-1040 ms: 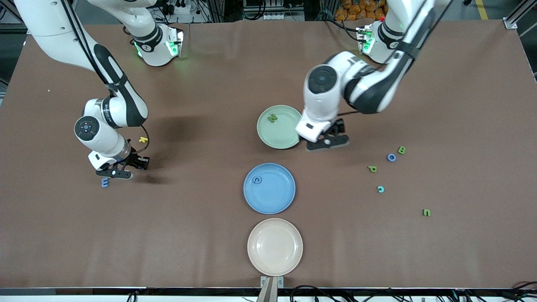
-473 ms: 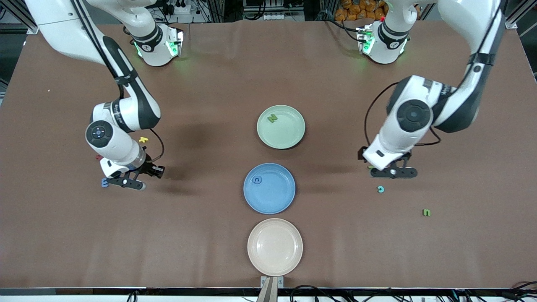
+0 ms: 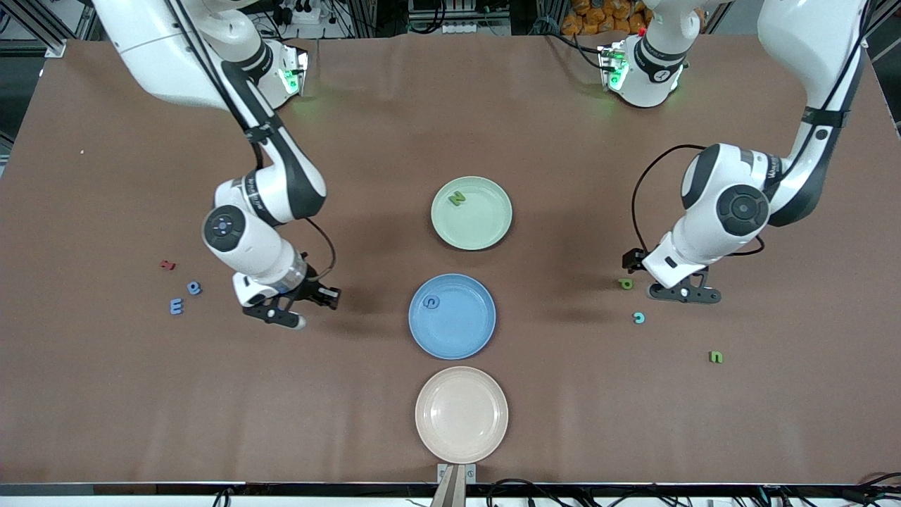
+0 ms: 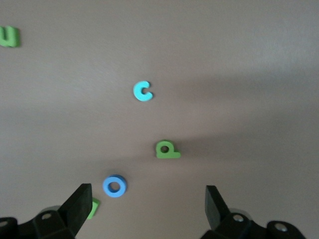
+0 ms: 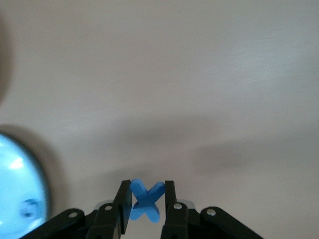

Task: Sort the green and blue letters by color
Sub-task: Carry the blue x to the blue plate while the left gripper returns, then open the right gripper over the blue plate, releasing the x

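My right gripper is shut on a blue X and holds it above the bare table beside the blue plate, whose rim shows in the right wrist view. A blue S lies in that plate. A green N lies in the green plate. My left gripper is open and empty over a blue O and a green letter half hidden by a finger. A green P, a cyan C and a green U lie close by.
A blue E, another small blue letter and a red letter lie toward the right arm's end. A beige plate sits nearest the front camera. The yellow letter is hidden.
My right gripper has moved from beside the blue E toward the blue plate, carrying the blue X. My left gripper has swung from the green plate out over the loose letters.
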{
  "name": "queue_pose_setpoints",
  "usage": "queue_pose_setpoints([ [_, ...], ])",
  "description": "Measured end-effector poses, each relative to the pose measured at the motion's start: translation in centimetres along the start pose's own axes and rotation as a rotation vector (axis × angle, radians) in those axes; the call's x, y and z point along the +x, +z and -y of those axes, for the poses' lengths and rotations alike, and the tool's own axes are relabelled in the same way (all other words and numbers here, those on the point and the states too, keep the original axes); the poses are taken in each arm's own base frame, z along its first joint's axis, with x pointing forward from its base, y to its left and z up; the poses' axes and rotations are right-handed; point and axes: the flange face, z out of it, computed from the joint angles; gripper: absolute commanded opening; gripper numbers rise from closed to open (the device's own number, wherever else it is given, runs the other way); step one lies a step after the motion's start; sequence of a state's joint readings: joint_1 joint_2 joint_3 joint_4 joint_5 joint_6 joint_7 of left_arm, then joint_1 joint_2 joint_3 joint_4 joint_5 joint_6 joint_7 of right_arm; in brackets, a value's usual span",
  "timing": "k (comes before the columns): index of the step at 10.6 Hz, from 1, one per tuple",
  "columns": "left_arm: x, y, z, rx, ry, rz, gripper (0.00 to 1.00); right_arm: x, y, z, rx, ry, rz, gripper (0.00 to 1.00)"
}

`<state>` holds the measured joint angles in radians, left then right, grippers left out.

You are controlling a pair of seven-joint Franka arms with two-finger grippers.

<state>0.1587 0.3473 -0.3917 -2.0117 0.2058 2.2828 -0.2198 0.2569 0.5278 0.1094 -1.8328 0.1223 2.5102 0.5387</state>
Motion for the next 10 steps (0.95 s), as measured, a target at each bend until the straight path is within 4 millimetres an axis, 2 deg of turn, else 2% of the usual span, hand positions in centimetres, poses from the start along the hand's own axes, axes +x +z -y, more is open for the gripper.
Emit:
queue_pose_setpoints([
  [3,-2.0,3.1,-1.5,-0.028,0.027,-0.032,1.0,-1.0,0.5,6.4,0.071,-0.026,-0.008,0.15],
  [6,-2.6,4.1,-1.6,-0.038,0.034,-0.048,1.0,-2.9,1.9,12.3,0.109,-0.082,-0.032,0.15],
  [8,-2.5,5.1,-1.8,-0.051,0.049,-0.065,1.0,-4.7,3.6,15.1,0.149,-0.124,-0.083,0.23],
  [9,-2.4,5.8,-1.9,-0.054,0.067,-0.073,1.0,-5.8,4.9,16.0,0.17,-0.141,-0.108,0.46],
  [10,-2.4,6.6,-2.0,-0.053,0.084,-0.082,1.0,-6.6,6.1,16.7,0.192,-0.151,-0.133,0.99],
])
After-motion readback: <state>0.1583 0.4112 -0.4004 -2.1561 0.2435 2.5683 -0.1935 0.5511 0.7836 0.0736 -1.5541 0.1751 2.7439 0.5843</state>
